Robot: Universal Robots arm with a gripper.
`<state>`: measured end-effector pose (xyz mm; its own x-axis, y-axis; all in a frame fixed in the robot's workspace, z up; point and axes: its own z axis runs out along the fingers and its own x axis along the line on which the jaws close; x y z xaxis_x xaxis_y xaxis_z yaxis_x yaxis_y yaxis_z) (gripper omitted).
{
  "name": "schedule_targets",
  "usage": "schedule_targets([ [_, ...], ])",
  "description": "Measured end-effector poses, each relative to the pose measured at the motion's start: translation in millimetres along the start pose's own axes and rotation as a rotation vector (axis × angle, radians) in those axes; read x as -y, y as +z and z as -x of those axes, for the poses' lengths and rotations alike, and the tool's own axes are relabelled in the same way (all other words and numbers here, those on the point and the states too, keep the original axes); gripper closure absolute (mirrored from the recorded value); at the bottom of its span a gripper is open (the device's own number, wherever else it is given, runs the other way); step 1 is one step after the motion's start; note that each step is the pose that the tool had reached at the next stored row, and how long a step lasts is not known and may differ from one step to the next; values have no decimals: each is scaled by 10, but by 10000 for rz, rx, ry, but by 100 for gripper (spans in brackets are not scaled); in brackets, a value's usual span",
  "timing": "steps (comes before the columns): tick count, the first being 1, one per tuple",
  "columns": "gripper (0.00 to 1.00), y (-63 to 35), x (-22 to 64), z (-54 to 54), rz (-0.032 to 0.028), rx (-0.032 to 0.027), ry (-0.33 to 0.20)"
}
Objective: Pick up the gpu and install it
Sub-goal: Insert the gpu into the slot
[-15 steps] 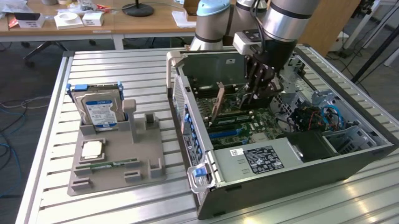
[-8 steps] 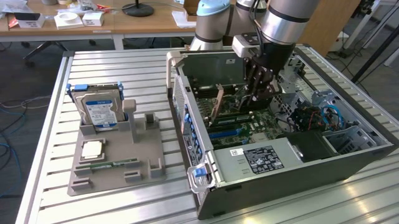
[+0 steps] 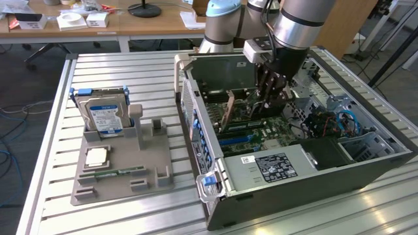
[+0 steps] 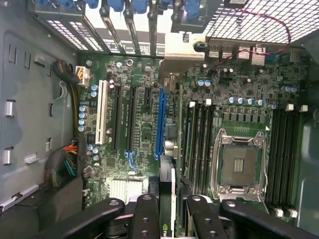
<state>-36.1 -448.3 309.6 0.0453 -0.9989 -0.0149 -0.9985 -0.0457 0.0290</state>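
The claw (image 4: 168, 201) grips the gpu (image 4: 167, 172) edge-down inside the open computer case (image 3: 294, 196), over the motherboard (image 4: 144, 139) and in line with its blue slot (image 4: 161, 124). In the exterior view, the case sits at 3 o'clock from the parts tray (image 3: 117, 188).

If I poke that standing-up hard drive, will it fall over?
Probably not easily: the hard drive stands on edge in a slot of the gray holder. Its boxy metal body looks stiff, likely heavy for its size.
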Motion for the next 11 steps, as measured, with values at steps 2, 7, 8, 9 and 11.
schedule_targets([
  [2,74,27,1,-1,1,-1,-17],
  [7,74,94,2,-2,-4,-3,-71],
  [8,74,99,2,-2,-5,-5,-83],
  [9,74,99,1,-3,-6,-8,-90],
  [11,74,104,-4,-3,-71,-12,-107],
])
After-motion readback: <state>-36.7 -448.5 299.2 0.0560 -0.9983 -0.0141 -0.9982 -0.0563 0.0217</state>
